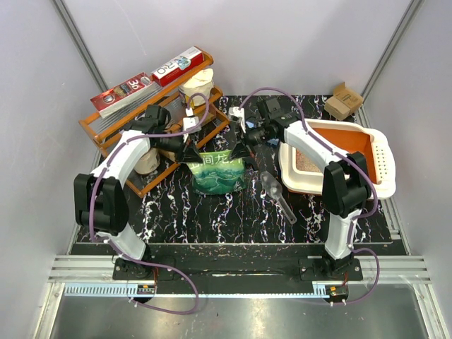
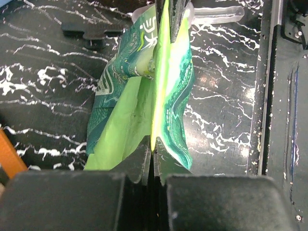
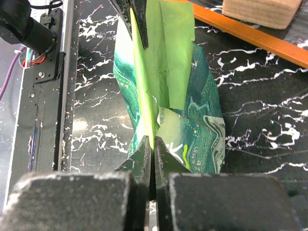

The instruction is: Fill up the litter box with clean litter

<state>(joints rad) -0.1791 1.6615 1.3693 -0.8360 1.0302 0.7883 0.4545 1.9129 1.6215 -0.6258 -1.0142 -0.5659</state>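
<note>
Above the dark table [image 1: 233,212], left pincer [image 2: 153,144] and right pincer [image 3: 153,142] each pinching the green pouch [image 1: 219,174], litter box [image 1: 382,182] apparently part-filled.

Left arm [image 1: 121,159]: base at the near left, elbow raised, forearm reaching forward and inward toward table centre. Left gripper [image 2: 153,144]: fingers pressed together with no gap, pinching one end of the top edge of the green pouch [image 1: 220,173].

Right arm [image 1: 321,147]: elbow high on the right, forearm reaching left toward centre. Right gripper [image 3: 153,142]: fingers likewise clamped flat on the same edge, at the opposite end, facing the left gripper.
</note>
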